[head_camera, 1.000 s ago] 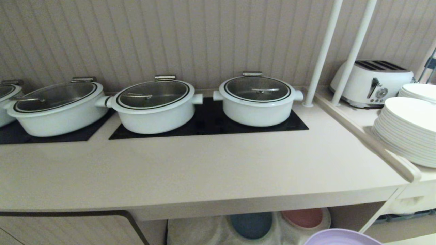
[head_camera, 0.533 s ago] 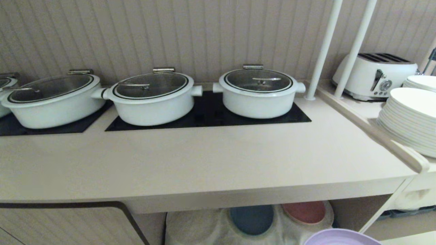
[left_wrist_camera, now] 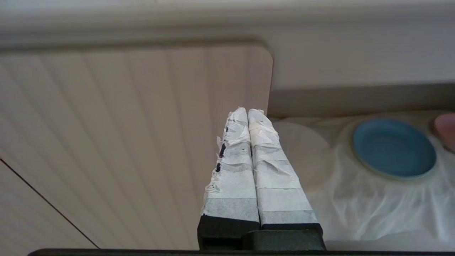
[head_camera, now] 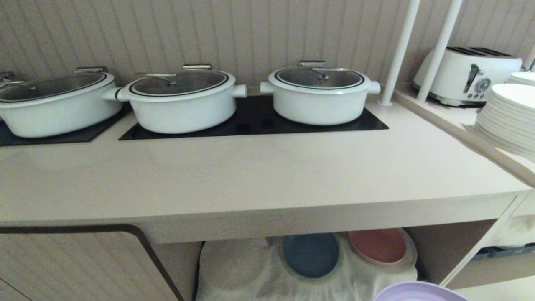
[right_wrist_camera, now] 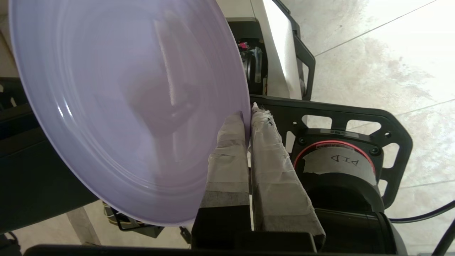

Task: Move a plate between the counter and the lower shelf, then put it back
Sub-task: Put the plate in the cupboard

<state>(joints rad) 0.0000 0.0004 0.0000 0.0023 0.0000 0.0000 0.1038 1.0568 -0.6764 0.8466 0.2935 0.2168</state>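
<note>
Three lidded pots (head_camera: 317, 94) sit on the counter (head_camera: 250, 175). Lower shelf (head_camera: 434, 246) holds blue and pink plates. Right gripper (right_wrist_camera: 247, 113) jaws pinch the plate (head_camera: 418, 292) rim, bottom right; left gripper (left_wrist_camera: 248, 112) jaws pressed together.

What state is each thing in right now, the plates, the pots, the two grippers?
plate: held by its rim, off the counter
right gripper: fingers shut on the plate's rim
left gripper: fingers shut, empty
blue plate: lying on the lower shelf cloth
pink plate: lying beside it
three pots: lids on
white plates: stacked
</note>
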